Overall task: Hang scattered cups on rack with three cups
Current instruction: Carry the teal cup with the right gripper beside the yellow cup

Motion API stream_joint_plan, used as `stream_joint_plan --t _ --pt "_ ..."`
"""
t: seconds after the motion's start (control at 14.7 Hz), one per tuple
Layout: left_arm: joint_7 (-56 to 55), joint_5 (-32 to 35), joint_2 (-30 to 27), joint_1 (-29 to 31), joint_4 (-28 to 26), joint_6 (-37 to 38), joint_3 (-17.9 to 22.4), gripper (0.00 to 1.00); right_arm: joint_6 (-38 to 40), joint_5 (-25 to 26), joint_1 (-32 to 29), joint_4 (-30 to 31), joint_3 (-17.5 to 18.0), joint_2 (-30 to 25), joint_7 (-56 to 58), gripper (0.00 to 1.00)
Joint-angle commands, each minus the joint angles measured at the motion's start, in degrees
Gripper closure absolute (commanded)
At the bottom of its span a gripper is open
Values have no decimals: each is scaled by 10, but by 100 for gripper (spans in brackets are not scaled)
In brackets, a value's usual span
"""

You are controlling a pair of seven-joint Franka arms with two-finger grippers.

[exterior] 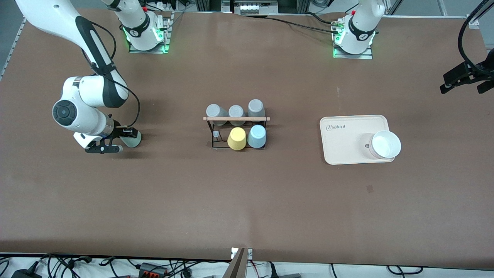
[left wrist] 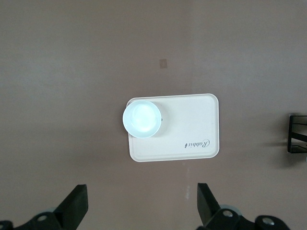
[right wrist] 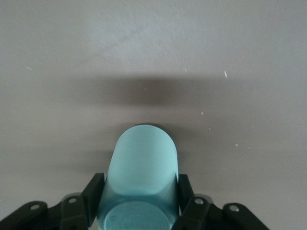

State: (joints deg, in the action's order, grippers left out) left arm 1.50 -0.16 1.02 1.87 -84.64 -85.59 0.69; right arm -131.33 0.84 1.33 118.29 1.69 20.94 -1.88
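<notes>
now the mint cup [right wrist: 141,177] lies clamped between the right gripper [right wrist: 139,203] fingers.

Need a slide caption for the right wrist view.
Right end effector shut on the mint green cup, which is held above the brown table.

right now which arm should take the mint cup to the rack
Right. Its end effector is already shut on the mint cup. The left end effector hangs open above the cream tray. The rack has a free peg.
</notes>
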Motion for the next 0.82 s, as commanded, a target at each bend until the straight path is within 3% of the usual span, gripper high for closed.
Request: stream_joint_plan --t 0.0,0.34,0.75 --pt "-15 -8 3 3 8 -6 -6 0 122 -3 10 -97 26 -6 -1 75" --pt "-17 -7 3 3 5 -8 -7 0 226 -8 89 -237 38 6 -49 75" --pt "-10 -7 0 4 6 -4 -7 0 245 -58 198 -347 38 53 -277 74"
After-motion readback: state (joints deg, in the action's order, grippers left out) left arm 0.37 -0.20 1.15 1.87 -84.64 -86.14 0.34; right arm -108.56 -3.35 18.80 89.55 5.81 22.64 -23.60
